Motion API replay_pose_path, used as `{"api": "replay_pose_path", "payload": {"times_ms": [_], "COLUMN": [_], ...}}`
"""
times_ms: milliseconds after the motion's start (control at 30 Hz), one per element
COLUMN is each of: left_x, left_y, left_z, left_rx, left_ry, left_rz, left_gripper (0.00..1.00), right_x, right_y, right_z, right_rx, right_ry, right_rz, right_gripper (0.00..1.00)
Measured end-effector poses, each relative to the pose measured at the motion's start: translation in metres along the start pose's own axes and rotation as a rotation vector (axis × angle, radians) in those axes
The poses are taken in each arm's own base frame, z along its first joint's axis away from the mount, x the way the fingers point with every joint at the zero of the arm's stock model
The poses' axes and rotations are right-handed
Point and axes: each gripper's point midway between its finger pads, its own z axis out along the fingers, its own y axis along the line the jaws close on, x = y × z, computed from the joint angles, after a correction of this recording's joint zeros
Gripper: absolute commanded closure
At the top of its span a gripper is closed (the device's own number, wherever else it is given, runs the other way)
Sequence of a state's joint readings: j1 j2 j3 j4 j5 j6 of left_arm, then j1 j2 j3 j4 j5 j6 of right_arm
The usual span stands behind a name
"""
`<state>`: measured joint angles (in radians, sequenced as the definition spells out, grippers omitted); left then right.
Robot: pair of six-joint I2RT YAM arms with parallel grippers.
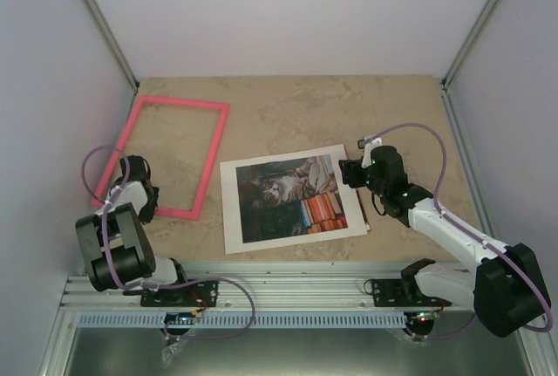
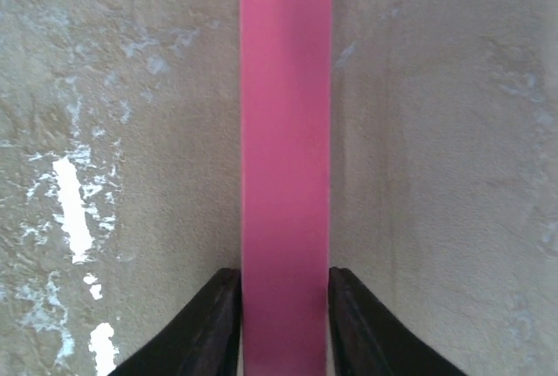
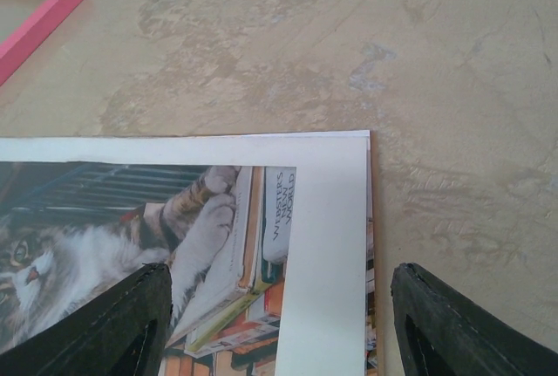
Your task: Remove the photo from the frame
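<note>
The pink frame (image 1: 214, 158) lies flat at the left with bare table showing through its opening. My left gripper (image 1: 131, 186) is opening around its near-left bar; in the left wrist view the bar (image 2: 286, 132) runs between both fingers (image 2: 218, 315). The photo (image 1: 279, 193), a cat among books, lies in the middle under a white mat (image 1: 231, 219). My right gripper (image 1: 349, 172) is open well above the stack's far right corner. In the right wrist view it (image 3: 277, 280) straddles the mat's right border (image 3: 327, 236), the photo (image 3: 131, 228) showing at left.
A thin brown edge (image 3: 376, 289) shows under the mat's right side. A corner of the frame (image 3: 35, 18) shows at the top left of the right wrist view. Grey walls close in the table on three sides, with an aluminium rail at the near edge (image 1: 288, 293).
</note>
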<state>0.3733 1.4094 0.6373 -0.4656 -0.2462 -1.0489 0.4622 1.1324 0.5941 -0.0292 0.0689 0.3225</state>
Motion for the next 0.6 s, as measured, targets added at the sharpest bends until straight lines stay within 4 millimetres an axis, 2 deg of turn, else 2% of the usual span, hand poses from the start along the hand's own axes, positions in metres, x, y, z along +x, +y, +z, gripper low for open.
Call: {"api": "replay_pose_path", "payload": {"times_ms": [267,433,600], "left_x": [-0.009,-0.015,-0.003], "left_y": [-0.013,-0.024,-0.043], "left_z": [-0.017,-0.037,-0.061], "left_rx": [0.109,0.207,0.343], "left_ry": [-0.046,-0.067,-0.048], "left_rz": [-0.023,-0.014,0.074], "left_gripper": [0.43,0.32,0.2], "right_x": [0.0,0.0,0.002], "right_y": [-0.001,-0.001,0.002], "right_z": [0.0,0.0,0.001], "right_rx": [0.006,0.004,-0.012], "right_ry": [-0.001,-0.001,0.007], "right_rz": [0.0,0.0,-0.001], "right_gripper": [0.3,0.29,0.29]}}
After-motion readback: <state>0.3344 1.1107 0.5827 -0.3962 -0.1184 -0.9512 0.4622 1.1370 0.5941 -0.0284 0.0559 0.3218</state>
